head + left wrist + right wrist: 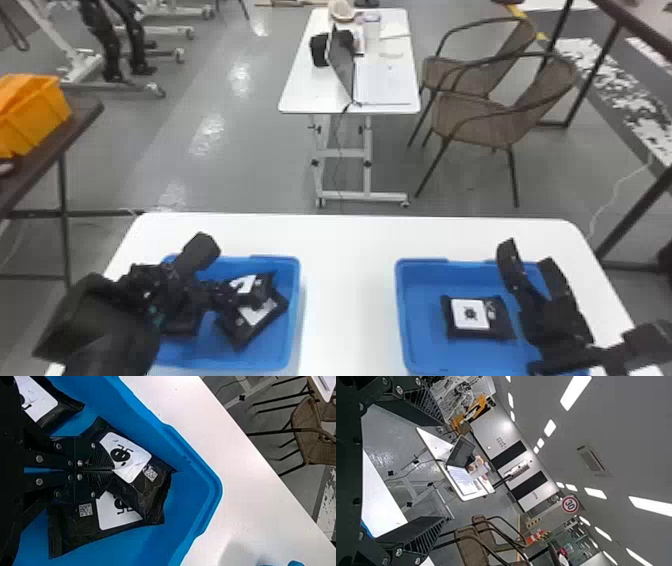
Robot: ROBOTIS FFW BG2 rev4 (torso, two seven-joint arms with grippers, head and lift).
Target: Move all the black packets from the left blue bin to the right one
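Number "30" read on round red-rimmed sign (569,504), background, right wrist view. Head view, toward 4 o'clock: black packet (504,327) bears white label (470,314) with dark emblem; wording illegible.

Left blue plastic bin (294,320): lower left
Right blue plastic bin (422,310): lower right
White table (350,290): beneath both
Black packets (252,320): in both

Grey flr (225,165), wheeled white tbl (390,90) w/ laptop (342,62), 2 brown chairs (480,122) nearby, ceiling lts (575,392) lit.
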